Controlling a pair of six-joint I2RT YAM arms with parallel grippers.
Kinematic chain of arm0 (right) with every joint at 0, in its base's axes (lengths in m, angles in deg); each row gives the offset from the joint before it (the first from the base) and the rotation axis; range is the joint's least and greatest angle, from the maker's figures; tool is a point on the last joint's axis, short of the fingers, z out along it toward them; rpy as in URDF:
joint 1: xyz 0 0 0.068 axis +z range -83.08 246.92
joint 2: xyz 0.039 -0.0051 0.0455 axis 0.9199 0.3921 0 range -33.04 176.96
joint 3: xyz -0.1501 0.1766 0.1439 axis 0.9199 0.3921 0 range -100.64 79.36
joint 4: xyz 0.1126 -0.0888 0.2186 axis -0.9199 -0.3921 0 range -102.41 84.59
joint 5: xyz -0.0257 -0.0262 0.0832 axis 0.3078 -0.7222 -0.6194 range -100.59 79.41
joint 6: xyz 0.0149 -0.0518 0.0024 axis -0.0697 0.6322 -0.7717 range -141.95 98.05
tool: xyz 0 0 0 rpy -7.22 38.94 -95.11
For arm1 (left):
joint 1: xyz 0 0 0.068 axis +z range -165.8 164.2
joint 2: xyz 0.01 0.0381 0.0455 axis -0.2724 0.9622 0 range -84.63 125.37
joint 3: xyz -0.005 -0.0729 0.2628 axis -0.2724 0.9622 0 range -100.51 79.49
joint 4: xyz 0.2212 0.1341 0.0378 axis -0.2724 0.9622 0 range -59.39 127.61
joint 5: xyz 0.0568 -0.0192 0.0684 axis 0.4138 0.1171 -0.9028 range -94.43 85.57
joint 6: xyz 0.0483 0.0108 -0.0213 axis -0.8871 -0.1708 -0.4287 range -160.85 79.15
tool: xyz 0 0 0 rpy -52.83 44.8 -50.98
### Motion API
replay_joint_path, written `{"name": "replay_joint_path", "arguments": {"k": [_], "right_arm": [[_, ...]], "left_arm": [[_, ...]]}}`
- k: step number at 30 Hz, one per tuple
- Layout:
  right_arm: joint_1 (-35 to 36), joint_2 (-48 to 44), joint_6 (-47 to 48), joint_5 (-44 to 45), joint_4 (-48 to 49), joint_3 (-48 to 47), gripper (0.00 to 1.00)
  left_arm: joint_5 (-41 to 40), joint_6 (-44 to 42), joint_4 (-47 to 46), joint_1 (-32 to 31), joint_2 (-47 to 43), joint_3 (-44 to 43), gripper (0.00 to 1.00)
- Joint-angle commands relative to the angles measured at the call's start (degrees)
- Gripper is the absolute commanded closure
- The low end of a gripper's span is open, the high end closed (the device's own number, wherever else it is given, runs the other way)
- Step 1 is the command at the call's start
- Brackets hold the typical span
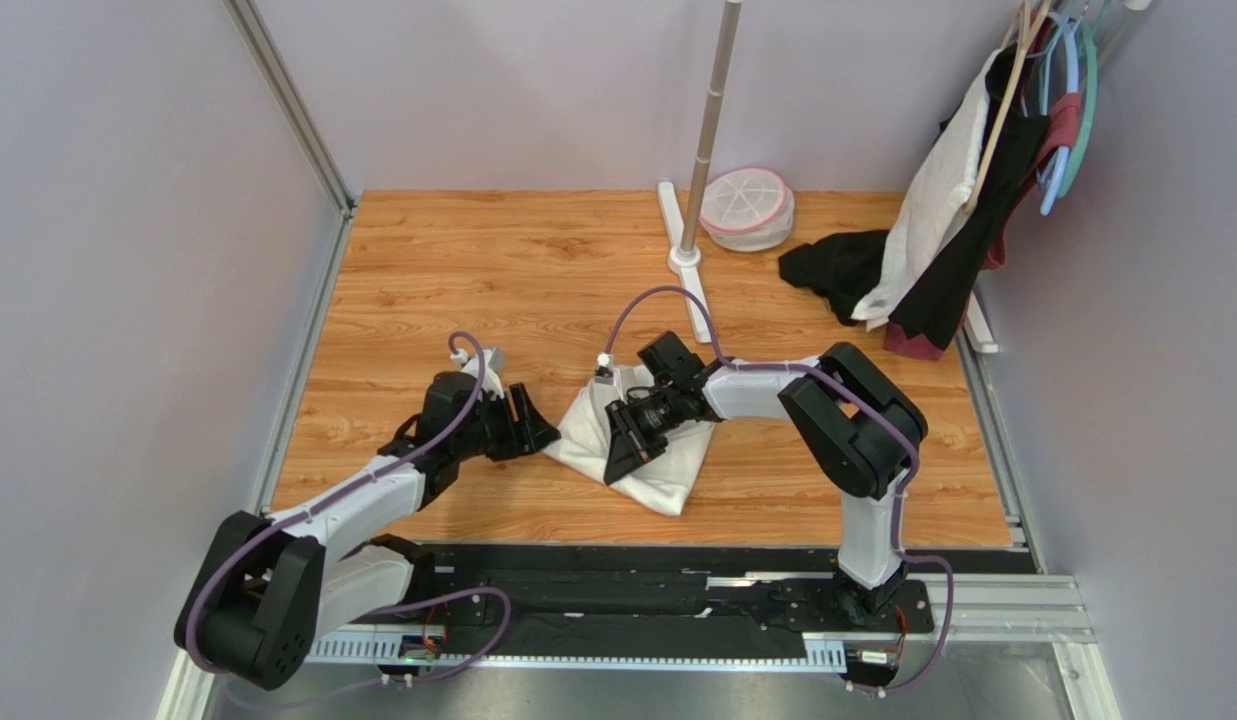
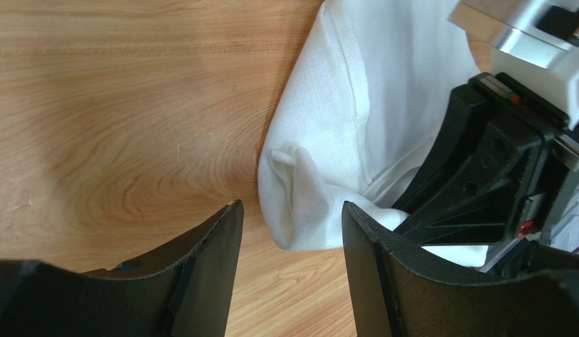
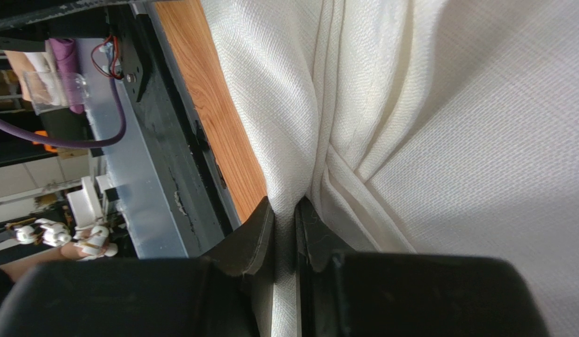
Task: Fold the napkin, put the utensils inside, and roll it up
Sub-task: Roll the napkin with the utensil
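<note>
The cream-white woven cloth napkin [image 1: 666,477] lies bunched and partly folded on the wood-grain desk [image 1: 474,270], near the front edge between the two arms. Only the right wrist view shows the grip: the right pincer [image 3: 285,208] is almost closed on a thin gathered fold of the cloth, with pleats fanning out from it. The left wrist view shows the left pincer [image 2: 291,209] parted and empty, its curved black fingers just short of the napkin's rumpled corner. Only the overhead view takes in a crumpled black cloth [image 1: 827,270] and a round white, pink-rimmed basket [image 1: 747,210] at the far side.
</note>
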Motion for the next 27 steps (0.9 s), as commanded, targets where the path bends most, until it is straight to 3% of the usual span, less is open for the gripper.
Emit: {"name": "replay_joint_path", "arguments": {"k": [1,12,15,17,19,20,22,27], "right_arm": [[-2.10,4.54,0.19,0.75,-1.01,-1.13,1.00],[-3.94,8.68,0.62,-0.92,-2.06,-3.24,1.00],[-3.94,8.33,1.15,-0.75,-3.03,-3.42,0.99],[-3.94,7.37,1.59,-0.13,-3.65,-3.59,0.96],[-3.94,5.87,1.59,0.57,-4.61,-3.59,0.83],[-3.86,5.00,1.77,0.92,-5.49,-3.68,0.70],[-3.94,1.57,2.03,2.67,-6.98,-4.29,0.58],[-3.86,-9.30,2.38,10.73,-11.55,-5.00,0.45]], "left_arm": [[2.40,1.52,-10.20,0.05,1.43,1.03,0.38],[5.83,1.44,-16.09,0.05,14.96,-2.65,0.48],[6.45,1.09,-16.36,0.05,17.69,-4.50,0.58],[6.62,0.91,-15.84,0.05,18.83,-5.55,0.73],[5.75,0.30,-12.68,0.05,19.28,-6.52,0.86],[5.40,-0.49,-11.19,0.05,19.54,-7.66,0.92],[4.61,-1.11,-7.32,0.05,19.63,-8.98,1.00],[3.37,-3.83,2.61,0.05,20.16,-12.76,1.00]]}}
